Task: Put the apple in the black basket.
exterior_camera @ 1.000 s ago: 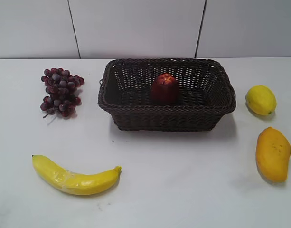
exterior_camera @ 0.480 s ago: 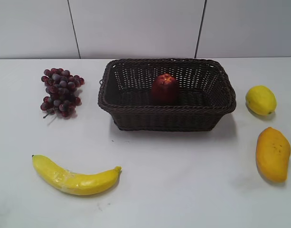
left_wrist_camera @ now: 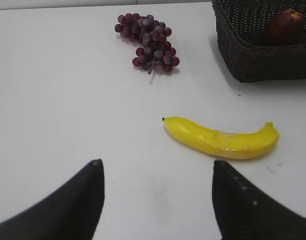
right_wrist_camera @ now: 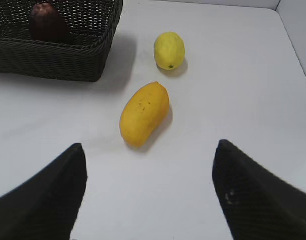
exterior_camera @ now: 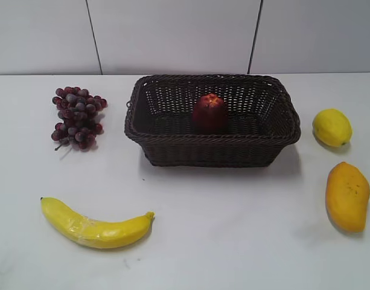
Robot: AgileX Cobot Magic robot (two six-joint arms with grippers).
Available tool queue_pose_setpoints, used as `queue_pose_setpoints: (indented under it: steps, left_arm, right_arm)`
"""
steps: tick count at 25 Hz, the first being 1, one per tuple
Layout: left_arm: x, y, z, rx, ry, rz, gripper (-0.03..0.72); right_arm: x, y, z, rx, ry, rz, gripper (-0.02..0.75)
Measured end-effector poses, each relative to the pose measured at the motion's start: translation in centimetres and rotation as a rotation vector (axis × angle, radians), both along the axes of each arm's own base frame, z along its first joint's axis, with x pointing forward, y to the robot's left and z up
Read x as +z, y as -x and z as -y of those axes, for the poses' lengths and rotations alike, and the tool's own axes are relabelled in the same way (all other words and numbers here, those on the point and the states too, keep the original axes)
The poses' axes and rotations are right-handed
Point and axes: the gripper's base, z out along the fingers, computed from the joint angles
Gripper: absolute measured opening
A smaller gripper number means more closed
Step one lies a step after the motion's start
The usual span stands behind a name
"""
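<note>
The dark red apple [exterior_camera: 209, 113] sits upright inside the black basket [exterior_camera: 212, 150] at the table's middle back. The apple also shows in the left wrist view [left_wrist_camera: 284, 27] and in the right wrist view [right_wrist_camera: 47, 23], inside the basket [left_wrist_camera: 265, 65] [right_wrist_camera: 53, 62]. My left gripper [left_wrist_camera: 155, 162] is open and empty over bare table, short of the banana. My right gripper [right_wrist_camera: 150, 147] is open and empty over bare table, short of the mango. Neither gripper shows in the exterior view.
A bunch of grapes [exterior_camera: 76, 116] lies left of the basket. A banana [exterior_camera: 94, 226] lies at front left. A lemon [exterior_camera: 331, 127] and a mango [exterior_camera: 347, 196] lie on the right. The white table's far edge meets a white wall.
</note>
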Motion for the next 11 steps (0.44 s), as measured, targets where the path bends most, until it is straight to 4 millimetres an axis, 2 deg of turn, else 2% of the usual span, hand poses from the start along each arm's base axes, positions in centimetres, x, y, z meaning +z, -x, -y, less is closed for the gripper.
queue_pose_setpoints:
  steps: [11]
  left_arm:
    - [0.00,0.00,0.00,0.000,0.000,0.000,0.508]
  right_arm:
    - [0.00,0.00,-0.01,0.001,-0.001,0.000,0.573]
